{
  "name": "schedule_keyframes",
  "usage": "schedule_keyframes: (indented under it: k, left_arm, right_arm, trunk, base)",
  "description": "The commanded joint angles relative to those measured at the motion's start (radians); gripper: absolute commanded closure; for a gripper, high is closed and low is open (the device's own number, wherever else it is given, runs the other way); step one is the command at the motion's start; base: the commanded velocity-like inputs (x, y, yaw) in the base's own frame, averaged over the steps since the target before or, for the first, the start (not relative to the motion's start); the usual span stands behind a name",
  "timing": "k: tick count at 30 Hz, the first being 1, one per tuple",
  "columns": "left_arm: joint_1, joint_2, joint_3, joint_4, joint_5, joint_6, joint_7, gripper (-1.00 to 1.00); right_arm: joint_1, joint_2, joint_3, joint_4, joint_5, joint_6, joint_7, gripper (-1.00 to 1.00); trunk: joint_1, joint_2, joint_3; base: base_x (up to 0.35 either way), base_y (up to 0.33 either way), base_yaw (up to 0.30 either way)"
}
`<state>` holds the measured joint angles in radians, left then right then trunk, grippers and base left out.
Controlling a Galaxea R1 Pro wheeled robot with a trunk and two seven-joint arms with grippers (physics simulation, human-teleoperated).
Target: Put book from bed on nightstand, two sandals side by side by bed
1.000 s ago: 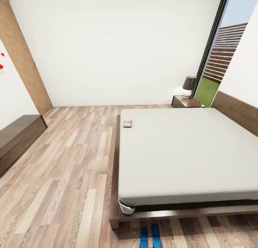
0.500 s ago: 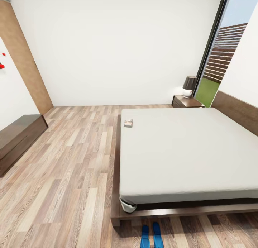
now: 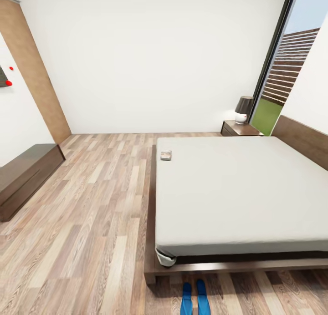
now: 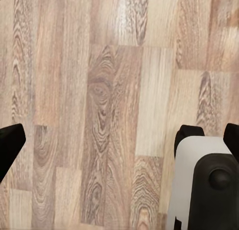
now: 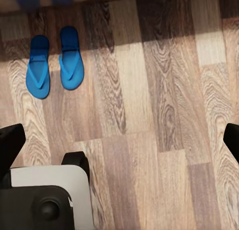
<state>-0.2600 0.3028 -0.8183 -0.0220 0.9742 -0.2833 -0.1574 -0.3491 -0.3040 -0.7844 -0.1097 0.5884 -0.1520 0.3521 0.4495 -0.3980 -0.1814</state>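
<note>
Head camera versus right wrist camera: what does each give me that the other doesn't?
Head only: the bed, the book near the mattress's far left corner, the nightstand with a lamp, a low bench at left, the window. Right wrist only: the right hand, its fingertips wide apart, and both sandals whole, side by side. Shared: the sandals by the bed's foot and the plank floor.
</note>
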Motion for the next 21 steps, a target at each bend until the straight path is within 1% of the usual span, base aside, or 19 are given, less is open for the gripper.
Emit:
schedule_keyframes:
  k: [1, 8, 21]
  left_arm:
    - [-0.001, 0.000, -0.007, 0.001, 0.011, -0.002, -0.005, -1.00]
    - [-0.001, 0.000, -0.007, 0.001, 0.011, -0.002, -0.005, -1.00]
    - [-0.001, 0.000, -0.008, 0.001, 0.011, -0.002, -0.005, -1.00]
  right_arm:
    - [-0.001, 0.002, -0.009, 0.000, 0.008, -0.003, 0.004, -1.00]
    - [-0.001, 0.011, -0.006, -0.001, 0.008, -0.003, 0.004, -1.00]
    - [-0.001, 0.016, -0.003, 0.000, 0.008, -0.003, 0.004, -1.00]
  trunk:
    - [0.000, -0.002, -0.003]
    - [0.000, -0.002, -0.008]
    - [0.000, -0.002, -0.019]
  base:
    - [-0.009, 0.005, 0.169]
    - [-0.005, 0.003, 0.198]
    - [-0.007, 0.001, 0.228]
